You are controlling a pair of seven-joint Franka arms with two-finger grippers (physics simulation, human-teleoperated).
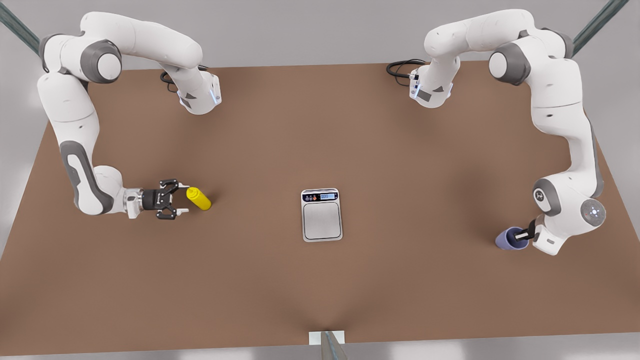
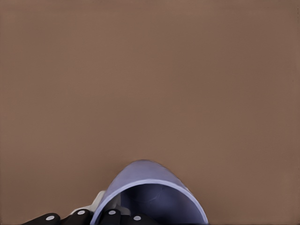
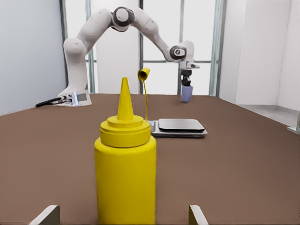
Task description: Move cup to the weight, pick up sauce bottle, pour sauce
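The yellow sauce bottle [image 1: 198, 198] stands upright at the front view's left, with a cone nozzle and a tethered cap [image 3: 143, 73] hanging beside it. My right gripper [image 1: 176, 200] is open, level with the sauce bottle [image 3: 125, 178] and just short of it, one fingertip [image 3: 47, 215] showing on each side. The weight [image 1: 322, 215] lies flat mid-table, plate bare, and I see it [image 3: 180, 126] beyond the bottle. At the front view's right my left gripper [image 1: 522, 235] is shut on the rim of the lavender cup [image 1: 510, 238], one finger [image 2: 123, 216] inside the cup [image 2: 154, 180].
The brown table [image 1: 425, 165] spreads wide between the bottle, the weight and the cup. Black cables [image 1: 400, 67] lie near both arm bases at the back. A metal post on a white bracket [image 1: 327, 342] stands at the front edge.
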